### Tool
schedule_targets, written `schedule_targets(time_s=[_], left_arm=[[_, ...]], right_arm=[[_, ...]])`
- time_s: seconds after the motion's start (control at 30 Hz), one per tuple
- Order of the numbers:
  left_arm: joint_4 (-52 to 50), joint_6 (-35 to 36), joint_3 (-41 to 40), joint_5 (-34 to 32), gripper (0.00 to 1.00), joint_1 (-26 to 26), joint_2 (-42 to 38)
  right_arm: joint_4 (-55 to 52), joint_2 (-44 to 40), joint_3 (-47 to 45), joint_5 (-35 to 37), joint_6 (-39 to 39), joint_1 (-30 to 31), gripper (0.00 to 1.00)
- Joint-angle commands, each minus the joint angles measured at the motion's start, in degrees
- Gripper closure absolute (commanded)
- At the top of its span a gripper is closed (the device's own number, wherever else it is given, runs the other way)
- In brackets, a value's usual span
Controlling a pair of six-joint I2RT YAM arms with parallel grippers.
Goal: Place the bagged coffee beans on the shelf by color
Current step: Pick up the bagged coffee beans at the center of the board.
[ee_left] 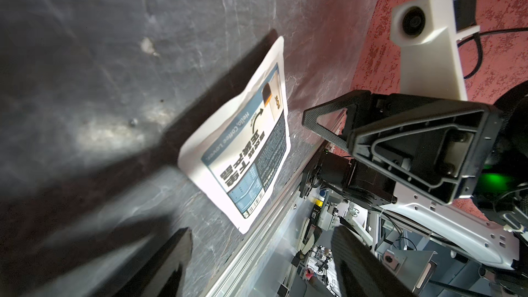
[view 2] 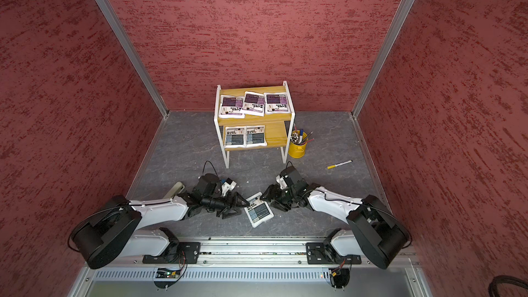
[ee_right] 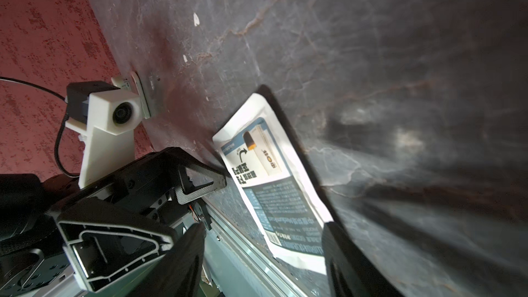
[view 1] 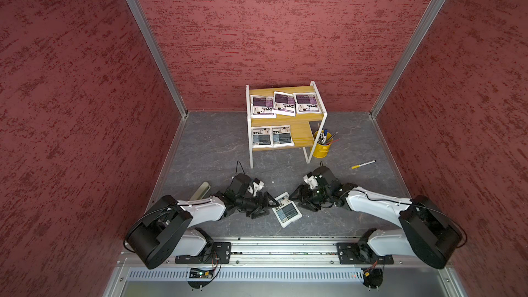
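Since the three purple pouches (view 1: 284, 103) fill the top board of the shelf (view 1: 285, 122) and two grey-blue pouches (view 1: 271, 136) sit on the left of the lower board, you've only got one bag to go. In both top views the last grey-blue pouch (view 1: 286, 210) lies flat on the table near the front rail, right between your arms. The left gripper (view 1: 267, 208) is at its left edge and the right gripper (view 1: 295, 200) at its far right corner, both spread open and carrying nothing. My guess is you're flanking it because a flat bag gives you nothing to pinch from above. The bare right half of the lower board, by the yellow pen cup (view 1: 322, 145), looks like its spot, which keeps the colours one per board. In the left wrist view your own fingers (ee_left: 177, 261) stand wide apart with nothing held between them, and the pouch (ee_left: 245, 150) is ahead. A finger (ee_left: 310, 118) of the right gripper sits just beside its edge, with a gap. It's the same in the right wrist view: fingers (ee_right: 183, 258) apart, nothing clamped. The left gripper's fingertip (ee_right: 220, 180) is right at the bag's other edge, and you can't tell if it's touching.
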Motion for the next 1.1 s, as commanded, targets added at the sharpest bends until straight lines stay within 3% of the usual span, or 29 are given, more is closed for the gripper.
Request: schedule_targets(time_s=[0.0,0.37,0.8,1.07], left_arm=[[-1.27,1.17,-1.25,-0.39,0.20,-0.05,-1.23],[3.13,-1.07,-3.08,-0.82,0.19,-1.04,0.42],[9.74,-3.74,-4.67,-1.25,0.24,-1.41,3.40],[8.77,-3.56,-4.08,-1.34,0.34,-0.75,2.79]], right_arm=[[-1.49,1.40,1.55,1.65,-2.21,-0.30,0.31],[0.58,4.20,-0.14,1.32,-2.12,0.71,0.31],[29.30,15.10,-6.12,-3.91,12.93,6.55,0.31],[35.05,17.07,-8.28,-4.10,15.35,6.73,0.31]])
